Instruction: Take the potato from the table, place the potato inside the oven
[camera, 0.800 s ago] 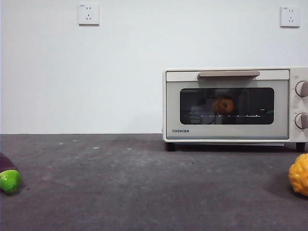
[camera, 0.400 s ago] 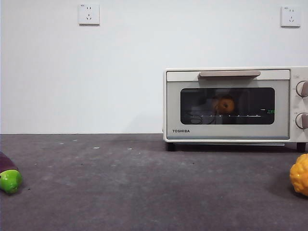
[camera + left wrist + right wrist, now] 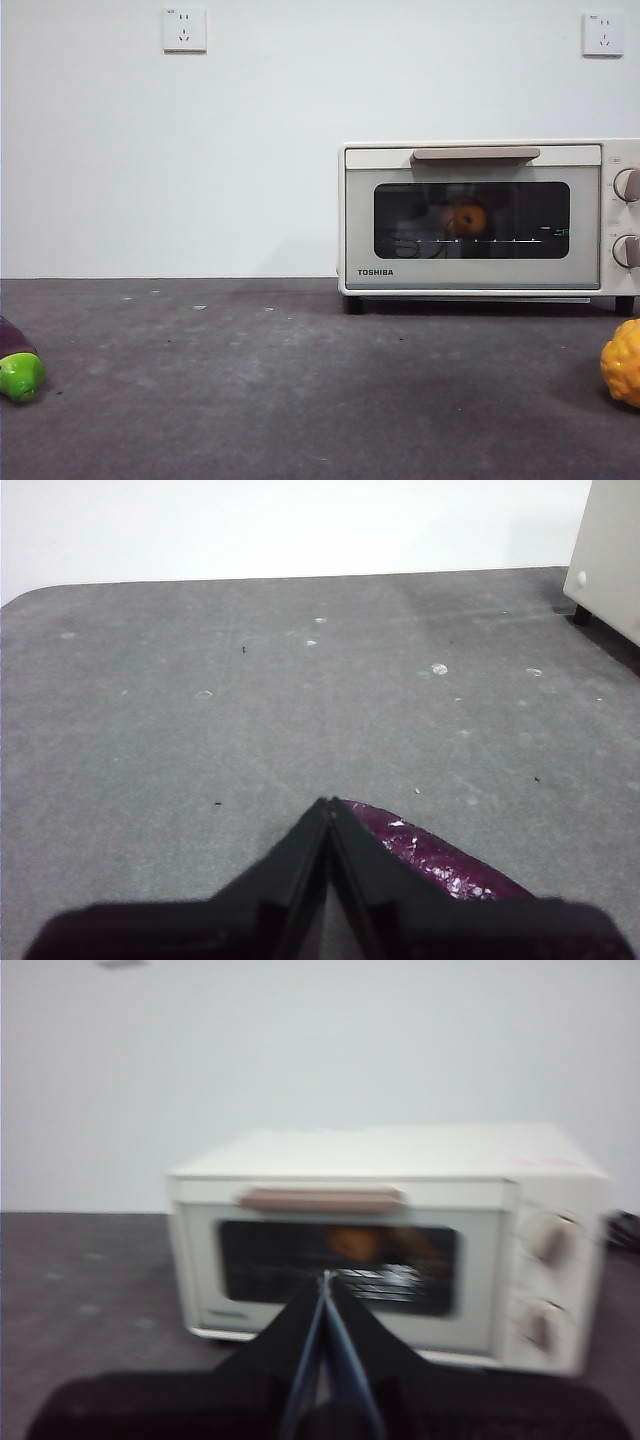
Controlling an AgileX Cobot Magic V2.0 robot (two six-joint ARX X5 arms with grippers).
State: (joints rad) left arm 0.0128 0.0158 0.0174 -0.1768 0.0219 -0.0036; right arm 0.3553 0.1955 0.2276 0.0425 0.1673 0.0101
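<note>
Potato (image 3: 466,218) already on the rack inside the closed oven (image 3: 480,215); both arms away.
The left gripper (image 3: 329,805) and right gripper (image 3: 325,1278) are closed and empty; best to retreat clear, touching nothing on the bench (image 3: 250,380).

The table (image 3: 300,390) is a wide dark grey surface, mottled and lightly speckled. On it stands the oven (image 3: 480,218) — cream-white, its door closed. Well apart from the oven lie a purple-and-green eggplant (image 3: 18,366) and — nearer the oven — a bumpy yellow-orange object (image 3: 623,362).
</note>
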